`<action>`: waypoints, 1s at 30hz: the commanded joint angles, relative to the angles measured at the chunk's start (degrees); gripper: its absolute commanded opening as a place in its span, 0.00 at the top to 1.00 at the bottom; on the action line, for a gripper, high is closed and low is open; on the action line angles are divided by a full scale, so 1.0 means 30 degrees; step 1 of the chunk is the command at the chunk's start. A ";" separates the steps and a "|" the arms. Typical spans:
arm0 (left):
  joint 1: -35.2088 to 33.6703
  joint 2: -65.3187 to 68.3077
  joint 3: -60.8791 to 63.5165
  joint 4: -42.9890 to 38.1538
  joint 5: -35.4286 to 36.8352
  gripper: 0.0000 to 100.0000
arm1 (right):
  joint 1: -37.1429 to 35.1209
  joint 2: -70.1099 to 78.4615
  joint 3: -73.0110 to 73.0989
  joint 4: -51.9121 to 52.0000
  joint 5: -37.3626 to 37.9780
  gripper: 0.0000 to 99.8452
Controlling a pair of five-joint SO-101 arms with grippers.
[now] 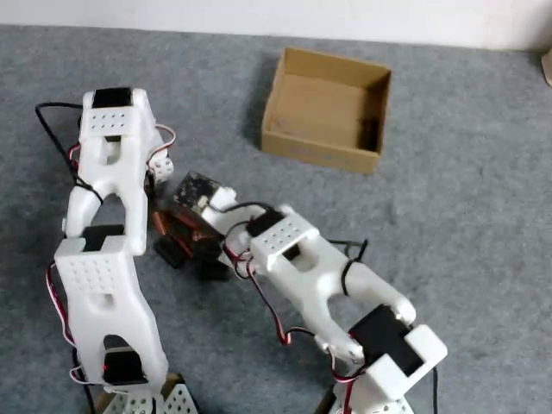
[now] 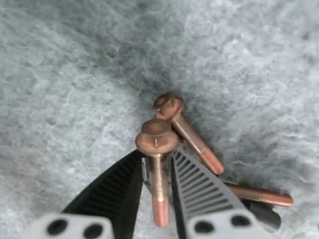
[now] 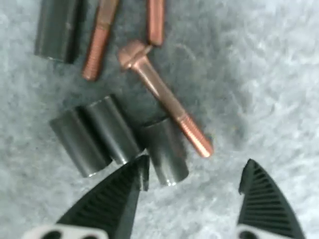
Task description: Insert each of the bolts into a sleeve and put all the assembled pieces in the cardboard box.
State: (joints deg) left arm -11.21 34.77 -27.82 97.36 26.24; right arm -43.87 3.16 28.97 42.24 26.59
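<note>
My left gripper (image 2: 158, 158) is shut on the shaft of a copper bolt (image 2: 155, 142), whose hex head sticks out past the fingertips. A second bolt (image 2: 188, 133) lies touching it, and a third bolt (image 2: 259, 195) lies farther off on the carpet. My right gripper (image 3: 197, 167) is open just above three dark sleeves (image 3: 112, 130) lying side by side. One of them, a sleeve (image 3: 164, 149), sits by the left fingertip with a loose bolt (image 3: 167, 104) against it. The cardboard box (image 1: 321, 153) stands beyond the arms, open side up.
A fourth sleeve (image 3: 57, 27) and two more bolts (image 3: 99, 42) lie past the right gripper. In the high view the parts pile (image 1: 185, 240) sits between both arms on grey carpet (image 1: 466, 216). Open carpet spreads to the right of the box.
</note>
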 commanded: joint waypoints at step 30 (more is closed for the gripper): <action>-0.1890 -0.2593 -0.0835 0.0176 0.0059 1.00 | -0.0689 0.5084 -0.3355 -0.0982 0.0703 1.00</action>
State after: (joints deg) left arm -16.57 30.81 -28.00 97.36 26.24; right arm -44.84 17.93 19.74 40.22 28.44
